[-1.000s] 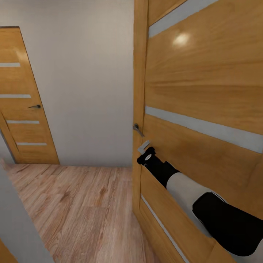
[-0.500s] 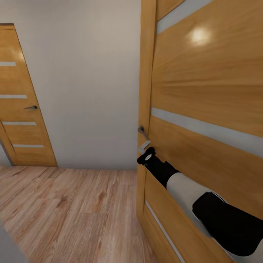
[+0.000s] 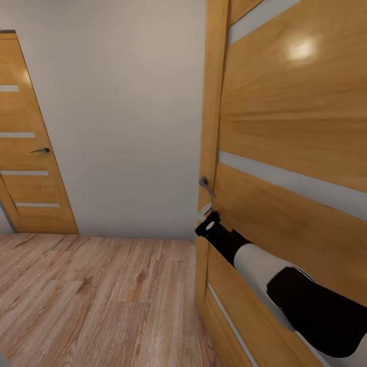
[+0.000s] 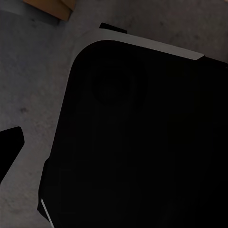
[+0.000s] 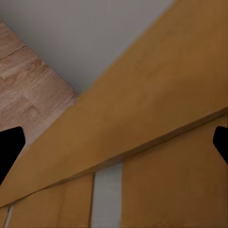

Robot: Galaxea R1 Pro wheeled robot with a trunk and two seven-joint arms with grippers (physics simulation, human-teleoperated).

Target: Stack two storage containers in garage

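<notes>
At the far left a closed wooden door (image 3: 25, 148) with a dark lever stands in a pale grey wall (image 3: 127, 117), above light wood-plank flooring (image 3: 92, 300). We are in a hallway, between rooms, and we judge this to be the travelling step of the task: neither orange-red container appears in our pictures, so we cannot say where they are or whether either has been moved.

Moving right, the edge of an open honey-brown door (image 3: 290, 153) fills the frame, its metal handle (image 3: 206, 186) jutting from the near edge. Our right arm (image 3: 265, 265) reaches along the door face, its tip just below the handle; whether it touches the door we cannot tell. In the right wrist view the right gripper (image 5: 114, 142) has its fingertips (image 5: 10, 147) spread wide apart with nothing between them, facing the door panel and its pale inset strip.

The left wrist view shows dark mottled concrete (image 4: 33, 80) beside a black part of our own body; one finger of the left gripper (image 4: 9, 147) shows, so we cannot tell how it stands.

Next, we judge, the door must be pushed or cleared so the base can pass without clipping it.
</notes>
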